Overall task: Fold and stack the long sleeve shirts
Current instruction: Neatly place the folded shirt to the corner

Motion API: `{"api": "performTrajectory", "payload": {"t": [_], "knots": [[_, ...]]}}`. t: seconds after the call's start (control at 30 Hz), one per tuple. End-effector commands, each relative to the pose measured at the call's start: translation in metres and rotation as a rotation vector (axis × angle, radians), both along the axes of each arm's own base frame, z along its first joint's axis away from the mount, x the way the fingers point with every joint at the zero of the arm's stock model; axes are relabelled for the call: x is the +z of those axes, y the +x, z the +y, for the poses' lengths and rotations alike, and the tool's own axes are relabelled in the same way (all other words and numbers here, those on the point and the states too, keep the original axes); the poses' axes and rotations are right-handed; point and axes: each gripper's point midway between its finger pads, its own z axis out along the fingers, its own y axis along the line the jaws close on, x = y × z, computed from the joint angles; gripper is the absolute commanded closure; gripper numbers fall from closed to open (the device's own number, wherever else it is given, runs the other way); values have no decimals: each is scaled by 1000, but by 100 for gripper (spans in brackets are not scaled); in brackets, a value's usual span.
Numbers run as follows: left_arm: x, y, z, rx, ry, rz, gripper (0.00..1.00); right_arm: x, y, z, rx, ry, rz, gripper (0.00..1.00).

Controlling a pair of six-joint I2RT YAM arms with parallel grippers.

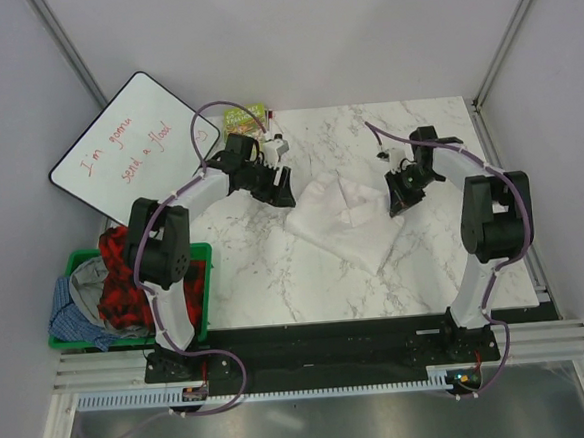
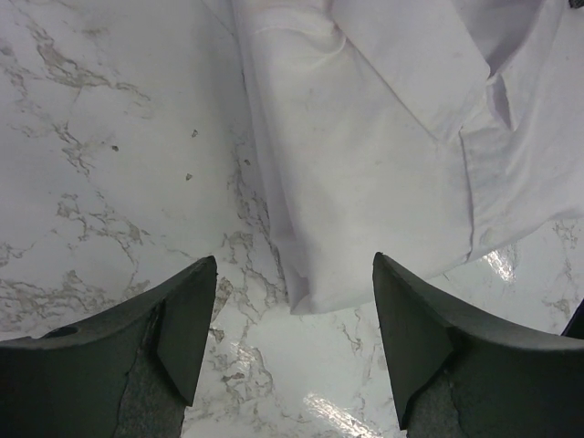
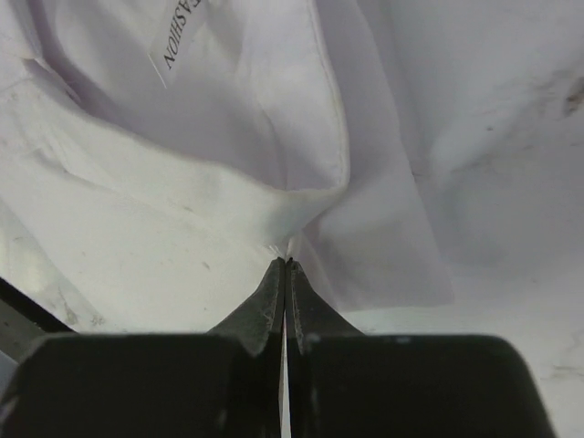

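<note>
A white long sleeve shirt point(image 1: 340, 221) lies partly folded in the middle of the marble table. My left gripper point(image 1: 282, 192) is open and empty at the shirt's left edge. In the left wrist view the gripper point(image 2: 294, 260) straddles a folded corner of the shirt point(image 2: 383, 137) without touching it. My right gripper point(image 1: 399, 203) is at the shirt's right edge. In the right wrist view it point(image 3: 286, 263) is shut on a pinch of the shirt point(image 3: 182, 210) just below the collar with its label.
A green bin point(image 1: 202, 253) left of the table holds red plaid point(image 1: 126, 276) and blue clothes. A whiteboard point(image 1: 132, 150) leans at the back left. A green book point(image 1: 248, 116) lies at the table's far edge behind the left gripper.
</note>
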Motion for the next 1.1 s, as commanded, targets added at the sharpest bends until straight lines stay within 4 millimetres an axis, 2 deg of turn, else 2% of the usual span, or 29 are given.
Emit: {"api": "performTrajectory", "payload": {"t": [0.0,0.07,0.1,0.17,0.2,0.23,0.27,0.3,0.33,0.4,0.47,0.5,0.53,0.6,0.63,0.67,0.7,0.73,0.77,0.8,0.83,0.87,0.9,0.93,0.97,1.0,1.03,1.07], "knots": [[15,3,-4,35,-57,-9,24,-6,41,-25,-19,-114,-86,100],[9,-2,-4,40,-60,19,25,-8,62,-33,-29,-161,-117,100],[8,-5,-4,41,-64,28,25,-18,67,-41,-26,-196,-114,100],[5,-14,-3,48,-73,46,25,-16,93,-62,-45,-281,-182,100],[6,-18,-3,41,-82,49,25,-25,99,-69,-44,-308,-179,100],[6,-24,-1,38,-87,50,25,-16,118,-88,-61,-339,-225,100],[6,-28,-1,34,-89,51,25,-15,126,-99,-77,-376,-237,100],[7,-32,-1,47,-103,72,25,-22,132,-110,-90,-387,-229,100],[5,-37,0,48,-102,82,25,-10,147,-116,-93,-404,-273,100],[13,-40,1,46,-113,63,25,-6,159,-127,-91,-445,-300,97],[17,-43,3,48,-111,53,25,9,175,-131,-97,-463,-351,94],[18,-43,4,50,-110,49,25,13,179,-135,-107,-481,-360,89],[21,-43,4,50,-112,40,25,23,186,-136,-114,-490,-385,76],[28,-42,6,57,-109,16,25,38,191,-138,-125,-498,-414,64],[31,-41,6,62,-107,7,24,51,195,-143,-152,-521,-440,45],[34,-41,8,68,-105,-3,24,62,196,-145,-170,-521,-458,39],[43,-40,10,75,-108,-28,22,87,195,-147,-214,-506,-499,34],[45,-42,11,80,-106,-33,21,97,191,-146,-237,-484,-507,27],[50,-43,13,86,-107,-47,19,127,184,-138,-259,-434,-554,25],[61,-45,14,88,-113,-75,16,136,176,-131,-312,-375,-546,22],[62,-47,17,95,-109,-80,15,129,157,-120,-316,-313,-497,13],[66,-49,19,102,-108,-91,13,154,141,-110,-347,-263,-523,8],[68,-49,22,113,-100,-101,10,156,127,-101,-401,-205,-491,6],[76,-53,24,116,-98,-115,9,131,101,-86,-401,-144,-404,4],[77,-54,28,126,-90,-122,8,147,84,-79,-417,-116,-433,2],[80,-56,30,127,-89,-127,8,119,58,-70,-443,-102,-348,2],[85,-60,32,130,-88,-138,7,117,52,-67,-449,-98,-363,2],[86,-62,35,132,-83,-142,7,126,41,-60,-446,-87,-393,2]]}}
